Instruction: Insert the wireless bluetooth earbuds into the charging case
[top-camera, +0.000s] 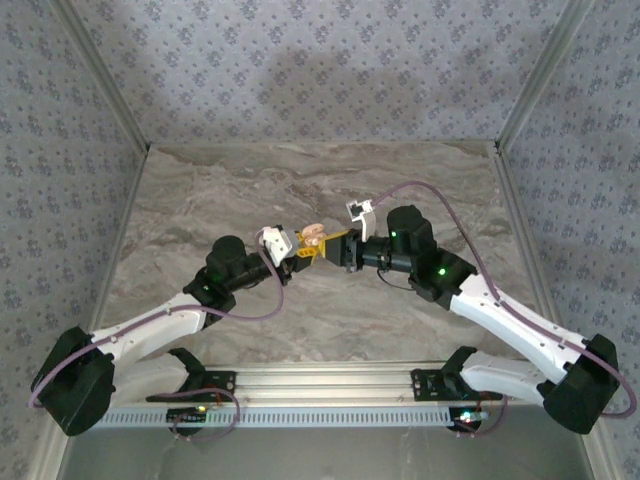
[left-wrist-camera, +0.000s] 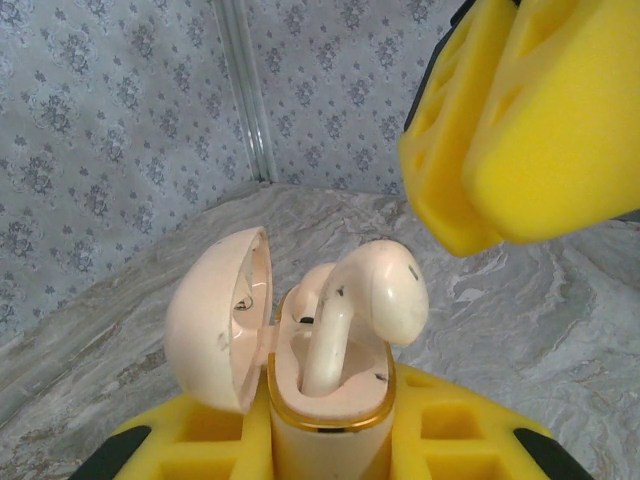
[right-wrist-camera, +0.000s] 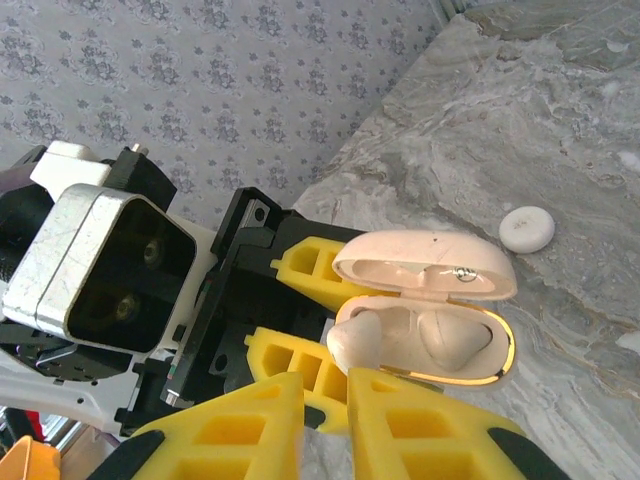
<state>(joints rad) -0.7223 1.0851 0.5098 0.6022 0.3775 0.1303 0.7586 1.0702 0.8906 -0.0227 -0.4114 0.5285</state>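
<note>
Claws meet near the middle of the bench. Start on the left.

The left claw reaches toward 2 o'clock. It is squeezed tight on the bottom of the charging case. It holds the case standing up, and the case seems to be up off the bench. That way the holes face up and things can drop in. The lid hangs open on the 9 o'clock side, out of the way.

One of the wireless bluetooth earbuds looks like it sits low in its hole at the back. The other earbud is only part way in. Its thin stem goes down into the hole. Its fat round head sticks up over the rim and leans toward 2 o'clock. I think it needs a push down before the lid can shut.

The right claw is at 1 o'clock from that earbud, near it but not touching. Its two yellow fingers are nearly together with nothing between them. Once closed, they will make one blunt tip, which looks good for poking the earbud down.

In the right wrist view, a small white disc lies flat on the bench. It is at about 2 o'clock from the case and apart from it.
</note>
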